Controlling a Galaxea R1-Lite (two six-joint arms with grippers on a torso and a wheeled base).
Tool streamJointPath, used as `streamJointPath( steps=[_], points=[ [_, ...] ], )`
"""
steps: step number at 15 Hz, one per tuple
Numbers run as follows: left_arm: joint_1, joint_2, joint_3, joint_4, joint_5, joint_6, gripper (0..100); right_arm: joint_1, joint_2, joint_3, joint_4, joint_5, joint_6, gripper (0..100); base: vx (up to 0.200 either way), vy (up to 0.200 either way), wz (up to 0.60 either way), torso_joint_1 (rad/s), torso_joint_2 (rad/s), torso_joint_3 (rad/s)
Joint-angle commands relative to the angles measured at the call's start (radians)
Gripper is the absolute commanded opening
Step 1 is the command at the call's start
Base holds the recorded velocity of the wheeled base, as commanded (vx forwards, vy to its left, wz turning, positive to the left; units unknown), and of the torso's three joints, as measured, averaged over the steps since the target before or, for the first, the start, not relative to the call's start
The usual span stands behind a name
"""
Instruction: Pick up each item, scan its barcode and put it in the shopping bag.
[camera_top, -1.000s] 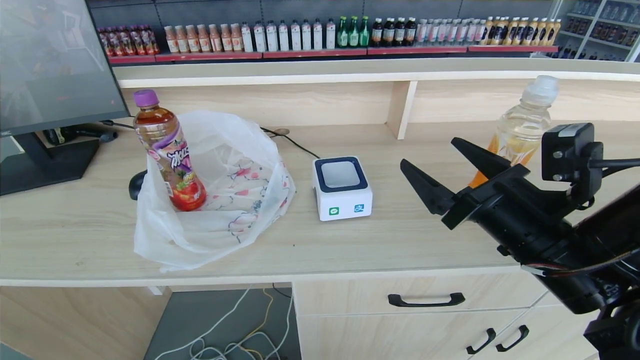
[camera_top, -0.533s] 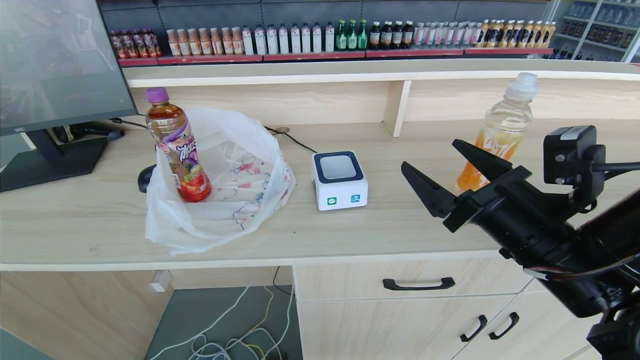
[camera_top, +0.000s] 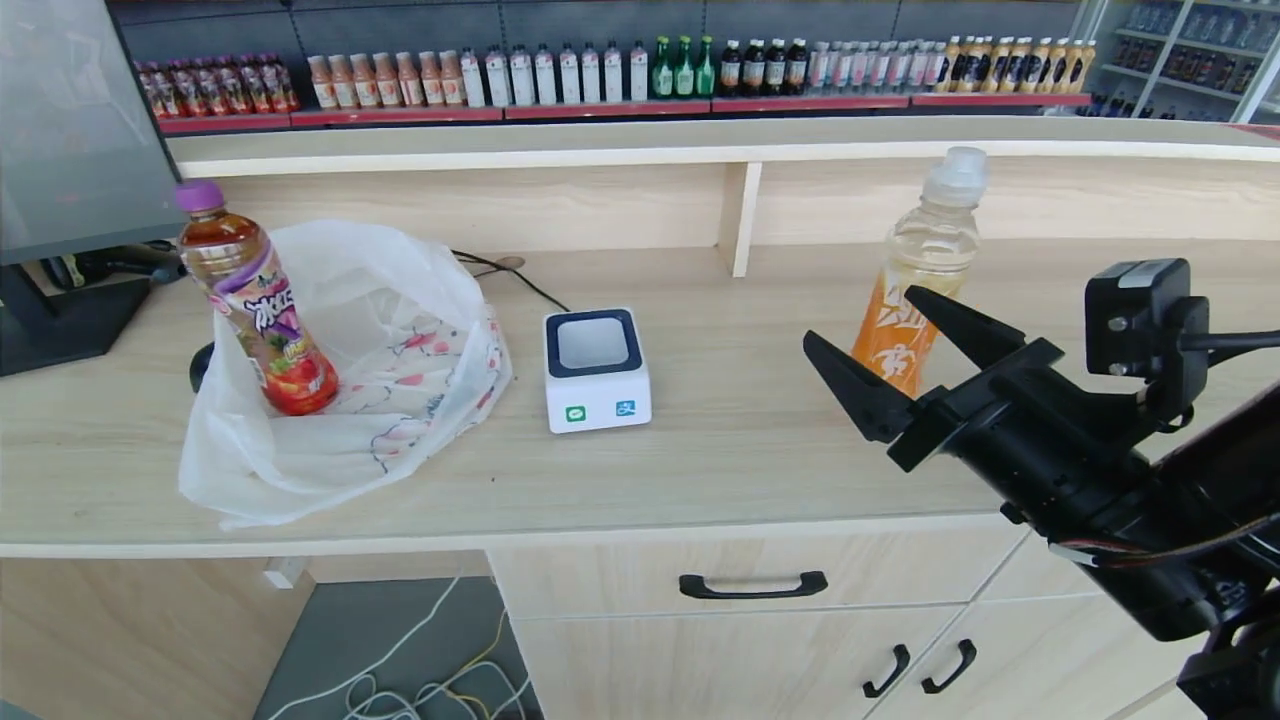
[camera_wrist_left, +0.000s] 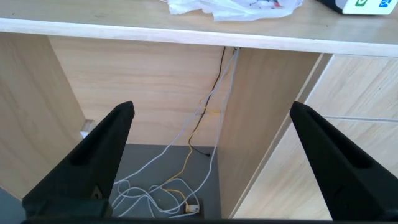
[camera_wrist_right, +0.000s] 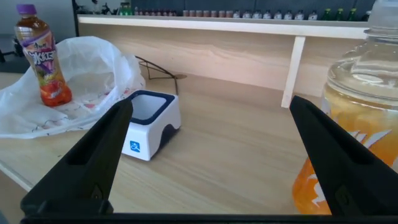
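- The purple-capped bottle (camera_top: 262, 310) stands tilted inside the open shopping bag (camera_top: 420, 310) at the left of the table (camera_top: 740, 450), so we judge one item as bagged
- The scanner (camera_top: 597, 372) sits just to the right of the bag, window up, with nothing over it
- The orange bottle (camera_top: 918, 280) stands upright well to the right of the scanner, untouched, so we judge it has yet to be picked up, scanned and bagged
- The right gripper (camera_top: 860, 318) hovers in front of the orange bottle, jaws spread wide and holding nothing, with the bottle close ahead by one jaw rather than between them
- The left gripper (camera_wrist_left: 211, 118) hovers out in front of the table's front edge, above table height, jaws released and empty, facing the loose wires on the floor
- At the far left a monitor (camera_top: 70, 130) stands on the table and a dark mouse (camera_top: 202, 365) lies right behind the bag
- A cable (camera_top: 520, 280) runs along the table behind the bag and scanner
- We judge the way from the orange bottle to the scanner and on to the bag to be free, though the bag's slack rim may fold in
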Motion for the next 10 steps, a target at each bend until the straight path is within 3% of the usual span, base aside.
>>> streamJointPath(
  steps=[1, 4, 10],
  points=[
    [0.0, 0.0, 0.0, 0.0, 0.0, 0.001, 100, 0.001, 0.001, 0.0, -0.001, -0.001, 0.0, 100, 0.0, -0.2, 0.0, 0.002, 0.01, 0.002],
    [0.0, 0.0, 0.0, 0.0, 0.0, 0.001, 100, 0.001, 0.011, 0.001, -0.001, -0.004, 0.0, 100, 0.0, -0.2, 0.0, 0.001, 0.0, -0.001],
    [0.0, 0.0, 0.0, 0.0, 0.0, 0.007, 100, 0.0, 0.021, 0.011, -0.001, -0.058, 0.004, 100, 0.0, 0.0, 0.0, 0.0, 0.0, 0.0]
  ],
)
